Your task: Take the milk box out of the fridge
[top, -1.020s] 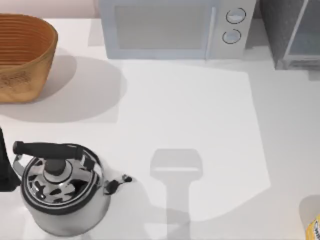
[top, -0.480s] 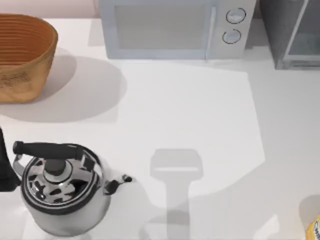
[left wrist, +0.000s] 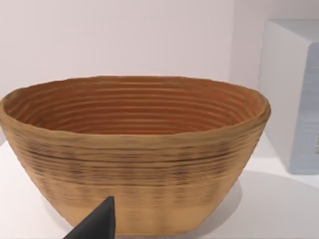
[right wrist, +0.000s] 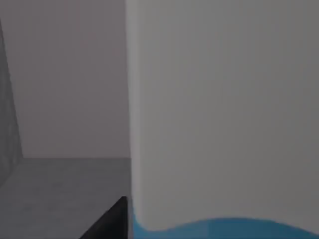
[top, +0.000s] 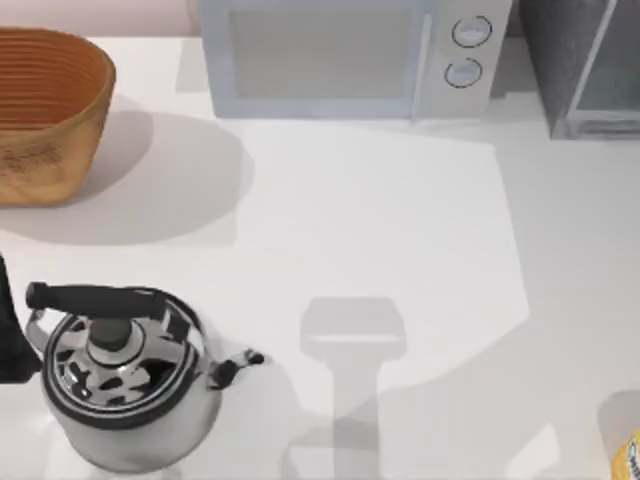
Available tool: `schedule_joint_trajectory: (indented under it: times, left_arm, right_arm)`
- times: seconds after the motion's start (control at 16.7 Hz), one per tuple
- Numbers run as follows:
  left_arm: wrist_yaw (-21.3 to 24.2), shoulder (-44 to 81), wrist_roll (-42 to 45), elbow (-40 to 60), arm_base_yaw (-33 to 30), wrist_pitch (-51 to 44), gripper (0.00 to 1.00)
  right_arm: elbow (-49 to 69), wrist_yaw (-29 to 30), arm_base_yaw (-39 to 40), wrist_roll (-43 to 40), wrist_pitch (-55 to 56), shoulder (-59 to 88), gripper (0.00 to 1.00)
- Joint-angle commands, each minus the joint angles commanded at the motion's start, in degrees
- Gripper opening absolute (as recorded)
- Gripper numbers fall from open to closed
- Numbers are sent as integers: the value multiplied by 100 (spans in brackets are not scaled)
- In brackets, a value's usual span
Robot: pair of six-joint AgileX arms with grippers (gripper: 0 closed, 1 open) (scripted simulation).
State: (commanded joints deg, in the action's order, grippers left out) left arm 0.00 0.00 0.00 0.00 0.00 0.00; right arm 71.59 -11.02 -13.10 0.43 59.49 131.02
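The milk box (right wrist: 224, 114), light and crushable, sits right against the right gripper; finger state cannot be told. Grip its flat sides gently.

- One woven basket (top: 45, 110), at the tabletop's (top: 370, 220) far left.
- One steel kettle (top: 125, 375).
- One white microwave (top: 350, 55), with two round knobs (top: 470, 32).
- One fridge (top: 585, 65).
- One milk box (right wrist: 224, 114).
- One yellow-labelled item (top: 628, 458).

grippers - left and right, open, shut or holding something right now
Left gripper: cannot be told; one dark fingertip shows before the woven basket.
Right gripper: cannot be told; one dark fingertip lies right beside the milk box.
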Motion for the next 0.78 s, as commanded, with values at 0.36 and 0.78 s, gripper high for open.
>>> schedule_joint_trajectory:
  times: [0.36, 0.78]
  left_arm:
    - [0, 0, 0, 0, 0, 0, 100]
    - [0, 0, 0, 0, 0, 0, 100]
  right_arm:
    - [0, 0, 0, 0, 0, 0, 32]
    - [0, 0, 0, 0, 0, 0, 0]
